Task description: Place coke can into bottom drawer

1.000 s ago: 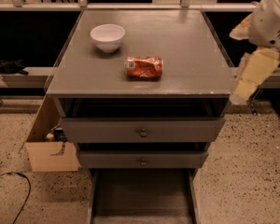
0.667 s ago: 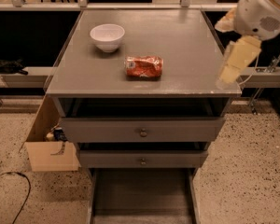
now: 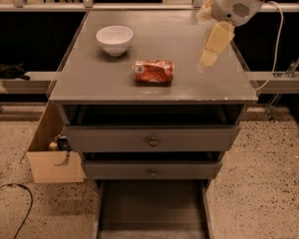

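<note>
The coke can [image 3: 153,71] lies on its side on the grey cabinet top [image 3: 89,78], near the middle front. It is red-orange with white markings. The bottom drawer [image 3: 152,208] is pulled out at floor level, a wide shallow tray with a dark floor and nothing in it. My gripper [image 3: 208,63] hangs from the white arm at the upper right. It is above the right part of the cabinet top, to the right of the can and apart from it.
A white bowl [image 3: 114,39] stands at the back left of the cabinet top. Two grey drawers with round knobs [image 3: 153,142] sit above the bottom drawer. A cardboard box [image 3: 50,153] stands on the floor at the left. A cable [image 3: 15,203] lies on the speckled floor.
The arm and gripper have moved left from beyond the cabinet's right edge to over its top, closer to the can. The can, bowl and drawers have not moved.
</note>
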{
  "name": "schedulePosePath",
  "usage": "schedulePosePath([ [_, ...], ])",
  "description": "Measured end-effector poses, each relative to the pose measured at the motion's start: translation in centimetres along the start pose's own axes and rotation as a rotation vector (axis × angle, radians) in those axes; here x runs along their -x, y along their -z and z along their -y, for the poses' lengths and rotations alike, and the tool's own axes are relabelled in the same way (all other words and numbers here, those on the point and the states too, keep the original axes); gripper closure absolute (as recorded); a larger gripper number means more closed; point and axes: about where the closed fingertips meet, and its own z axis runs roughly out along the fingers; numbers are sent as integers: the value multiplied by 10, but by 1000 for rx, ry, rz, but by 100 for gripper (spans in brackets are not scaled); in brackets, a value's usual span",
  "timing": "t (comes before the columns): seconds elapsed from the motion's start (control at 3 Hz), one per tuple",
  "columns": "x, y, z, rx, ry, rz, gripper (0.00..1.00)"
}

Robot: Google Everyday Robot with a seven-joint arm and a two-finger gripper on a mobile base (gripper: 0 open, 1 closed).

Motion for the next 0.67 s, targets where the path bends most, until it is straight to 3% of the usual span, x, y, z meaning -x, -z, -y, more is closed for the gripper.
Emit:
schedulePosePath([
  [0.33, 16, -19, 14, 17, 16, 19, 0],
  [0.67, 42, -60, 22, 70, 30, 34, 0],
])
